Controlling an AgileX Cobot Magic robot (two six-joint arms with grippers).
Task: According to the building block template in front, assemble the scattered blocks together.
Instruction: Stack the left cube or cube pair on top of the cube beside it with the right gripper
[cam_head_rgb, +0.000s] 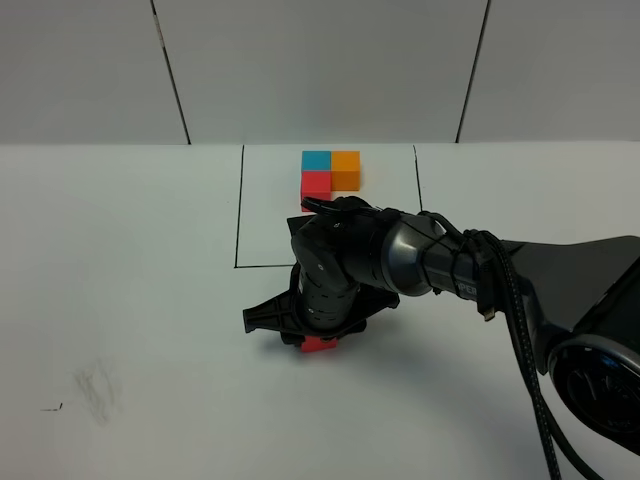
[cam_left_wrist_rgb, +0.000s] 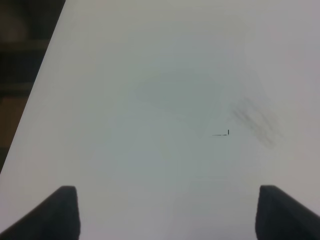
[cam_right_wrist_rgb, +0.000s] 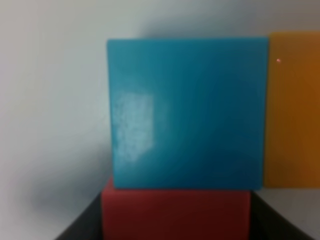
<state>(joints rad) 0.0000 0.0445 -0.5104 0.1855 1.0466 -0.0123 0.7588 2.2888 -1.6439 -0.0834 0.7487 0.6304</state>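
Under the right wrist camera, blue cube (cam_right_wrist_rgb: 187, 112) and orange cube (cam_right_wrist_rgb: 292, 110), hidden overhead.

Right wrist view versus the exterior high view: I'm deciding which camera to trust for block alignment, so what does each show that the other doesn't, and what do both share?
Only the right wrist view shows the loose matte blue cube and the matte orange cube beside it; the arm hides them from above. Only the exterior high view shows the black-framed blue, orange and red cube template and a grey smudge on the white table. Both show the plain red cube gripped by the right gripper.
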